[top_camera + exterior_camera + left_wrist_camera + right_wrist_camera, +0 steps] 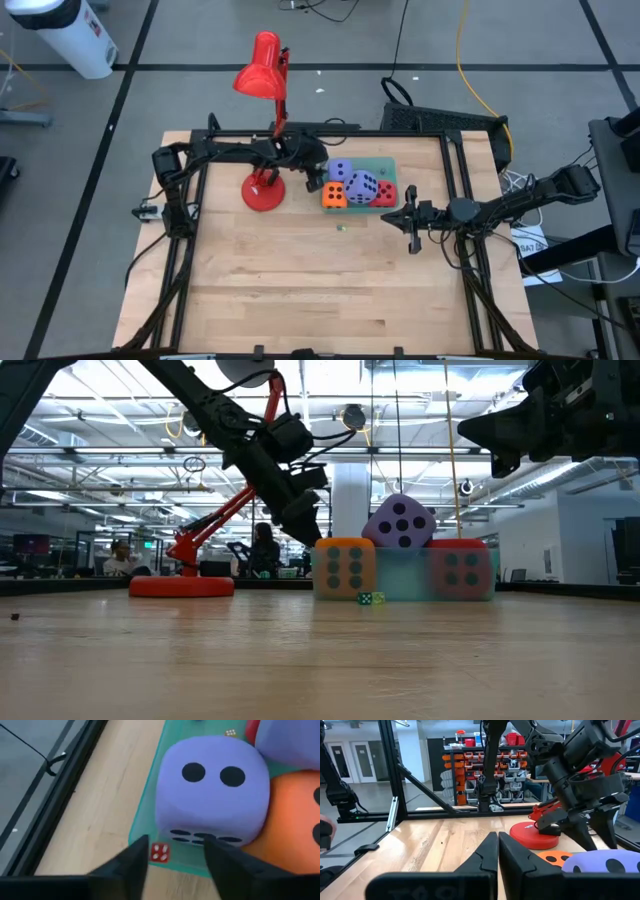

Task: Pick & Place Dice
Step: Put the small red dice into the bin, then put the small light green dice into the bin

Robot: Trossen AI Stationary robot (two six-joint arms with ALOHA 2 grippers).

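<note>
High view, dice: four foam dice sit bunched in a see-through green bin (385, 166) at the far middle of the desk (300, 290); the orange die (334, 196) is at the near left, the red die (384, 194) at the near right, one lavender die (341, 171) at the far left, a second lavender die (362, 185) in the middle.
High view, left end effector (316, 178): just left of the dice, beside the orange and far lavender ones, near a red desk lamp (264, 130).
High view, right end effector (411, 218): over bare wood to the right of the dice and nearer, apart from them.
Low view, dice: orange die (345, 568) left, red die (461, 570) right, a lavender die (401, 522) perched tilted above them; a tiny green die (366, 598) lies on the wood in front.
Low view, left end effector (305, 520): hangs just left of the orange die, not touching it.
Left wrist view, left end effector (175, 857): released, fingers spread, nothing between them; the lavender die (212, 790) rests in the bin just ahead, the orange die (295, 825) against it, a tiny red die (160, 852) by the bin edge.
Right wrist view, right end effector (498, 851): clenched, fingers together, empty.
</note>
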